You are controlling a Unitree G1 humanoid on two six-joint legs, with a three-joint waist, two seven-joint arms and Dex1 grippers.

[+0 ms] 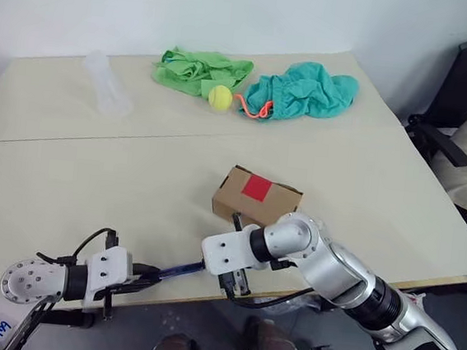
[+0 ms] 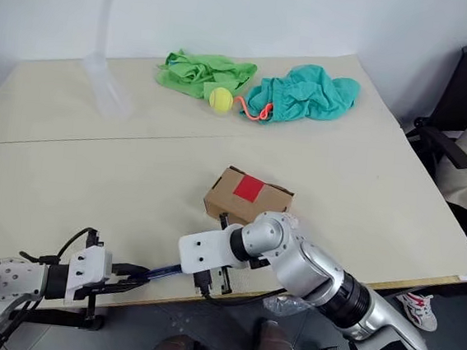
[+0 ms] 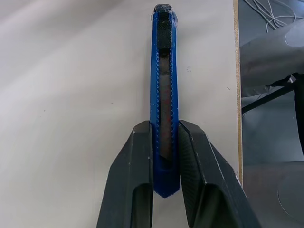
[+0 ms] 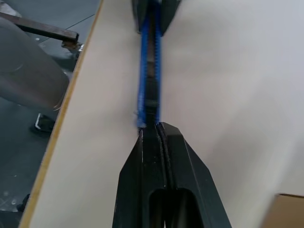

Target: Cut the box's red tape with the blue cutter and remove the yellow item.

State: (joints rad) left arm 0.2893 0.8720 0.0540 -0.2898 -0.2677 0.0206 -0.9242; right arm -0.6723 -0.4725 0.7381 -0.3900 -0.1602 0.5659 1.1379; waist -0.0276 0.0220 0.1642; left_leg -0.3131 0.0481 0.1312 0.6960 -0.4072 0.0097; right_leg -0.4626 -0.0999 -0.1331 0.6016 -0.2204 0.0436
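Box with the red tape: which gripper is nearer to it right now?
Right. The right gripper sits just in front of the box, shut at the blue cutter's tip. The left gripper holds the cutter's other end, farther off toward the table's near edge.

Both head eyes look down over the table (image 1: pixel 69 167); each wrist camera sits close, sharing the cutter (image 3: pixel 164 95).

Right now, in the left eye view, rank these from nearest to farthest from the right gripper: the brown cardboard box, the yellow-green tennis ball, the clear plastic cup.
1. Brown cardboard box: just beyond the right gripper, near the table's front.
2. Yellow-green tennis ball: far side, between the cloths.
3. Clear plastic cup: far left.
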